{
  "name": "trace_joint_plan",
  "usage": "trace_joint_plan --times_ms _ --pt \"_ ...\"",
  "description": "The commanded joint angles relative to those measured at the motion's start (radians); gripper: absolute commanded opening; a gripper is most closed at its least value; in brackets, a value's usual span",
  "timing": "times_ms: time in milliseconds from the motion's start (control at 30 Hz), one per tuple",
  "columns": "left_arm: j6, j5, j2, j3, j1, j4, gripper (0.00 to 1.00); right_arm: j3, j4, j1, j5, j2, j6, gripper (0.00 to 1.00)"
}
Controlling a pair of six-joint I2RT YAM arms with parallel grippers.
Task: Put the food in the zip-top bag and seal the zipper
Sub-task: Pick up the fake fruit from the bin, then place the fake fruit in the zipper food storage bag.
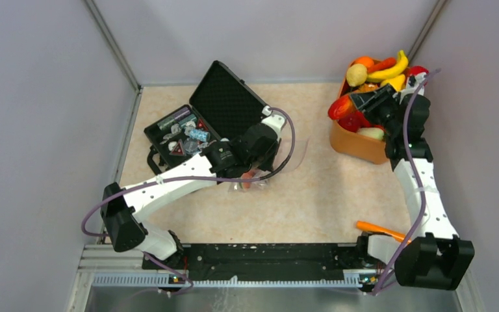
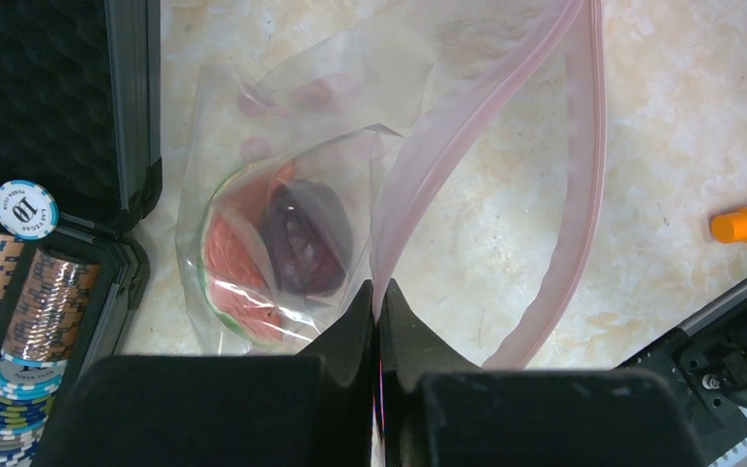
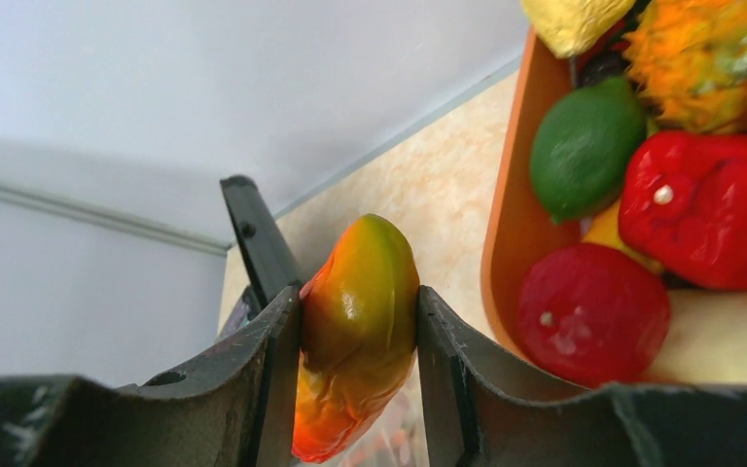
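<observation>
Presently left tool [image 2: 377, 316] pinches pink-edged clear bag [image 2: 282, 185] (2 fruits [image 2: 303, 238] inside); right tool [image 3: 358, 316] clamps orange-green mango [image 3: 360, 282].

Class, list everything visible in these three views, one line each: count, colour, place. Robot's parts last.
Clear plastic zip-top bag: one, clear, pink zipper strip, on beige table, mid-left.
Toy watermelon slice: one, red-green, inside bag.
Dark purple toy piece: one, inside bag.
Orange tub: one, far right, heaped with mixed toy fruit.
Orange-green toy mango: one, held beside tub.
Open black case: one, far left, holding poker chips.
Orange stick: one, near right arm's base.
Left gripper: black, shut on bag's mouth.
Right gripper: black, shut on mango.
</observation>
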Motion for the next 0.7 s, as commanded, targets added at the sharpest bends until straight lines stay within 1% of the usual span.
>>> trace_joint_plan --times_ms 0,67,267,333,500,667 --pt "-0.029 0.013 0.004 0.040 0.012 0.040 0.00 -0.049 0.014 0.040 -0.050 -0.101 -0.040 0.10" --pt "-0.034 0.019 0.003 0.037 0.019 0.043 0.00 -0.073 0.012 0.070 -0.051 -0.141 -0.040 0.10" --pt "-0.042 0.035 0.000 0.038 0.042 0.047 0.00 -0.147 -0.001 0.226 -0.025 -0.220 -0.045 0.10" --pt "-0.048 0.051 0.002 0.037 0.051 0.052 0.00 -0.172 0.017 0.286 0.022 -0.242 -0.056 0.10" --pt "-0.062 0.119 0.017 0.054 0.070 0.060 0.00 -0.201 0.066 0.460 0.149 -0.259 -0.156 0.08" --pt "-0.081 0.144 0.021 0.063 0.076 0.068 0.00 -0.248 0.183 0.567 0.231 -0.253 -0.212 0.07"
